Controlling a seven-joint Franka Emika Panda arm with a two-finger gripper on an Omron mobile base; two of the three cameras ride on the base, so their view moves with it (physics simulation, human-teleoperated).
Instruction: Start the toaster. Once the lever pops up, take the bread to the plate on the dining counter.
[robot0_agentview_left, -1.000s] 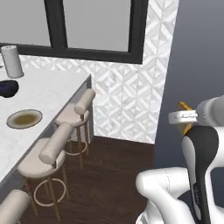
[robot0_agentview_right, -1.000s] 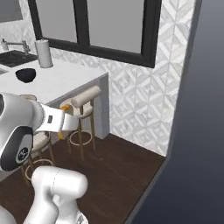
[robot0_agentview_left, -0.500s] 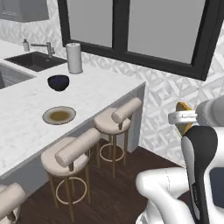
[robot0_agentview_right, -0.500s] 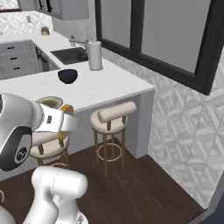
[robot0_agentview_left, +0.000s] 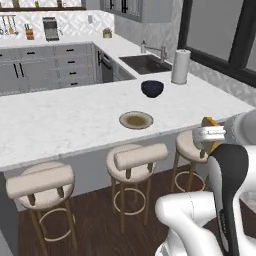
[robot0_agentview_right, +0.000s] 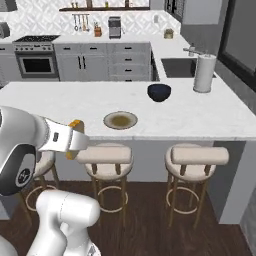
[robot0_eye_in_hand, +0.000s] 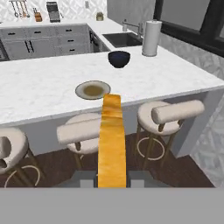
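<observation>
My gripper (robot0_eye_in_hand: 112, 175) is closed on the bread (robot0_eye_in_hand: 112, 140), which I see edge-on in the hand view as a long orange-brown strip rising between my two finger tips; in the left base view its crust corner (robot0_agentview_left: 208, 121) shows above my hand, and in the right base view a small orange corner (robot0_agentview_right: 76, 123) shows at my wrist. I take the plate (robot0_agentview_left: 136, 120) as my landmark: it lies on the dining counter (robot0_agentview_left: 60, 125), near the edge that faces me, and the bread is held in the air on my side of that edge, well apart from the plate and not over the counter. Behind the plate, further from me, stands a dark bowl (robot0_agentview_left: 152, 89), and beyond the bowl a white paper towel roll (robot0_agentview_left: 180, 66) stands upright next to the sink (robot0_agentview_left: 145, 63) with its faucet (robot0_agentview_left: 154, 50). Between me and the plate, below the counter edge, there are three padded stools (robot0_agentview_left: 134, 160) in a row with cream seats and low cushion backs; the middle one is directly under the plate, and they stand in the way of the base. Far behind the plate, on the grey-cabinet worktop against the wall, I see a small grey appliance (robot0_agentview_left: 50, 28), a knife block (robot0_agentview_left: 29, 33) and some hanging utensils (robot0_agentview_right: 80, 21), and in the right base view an oven (robot0_agentview_right: 36, 62) to the left of them. I can read no writing or brand on any thing.
</observation>
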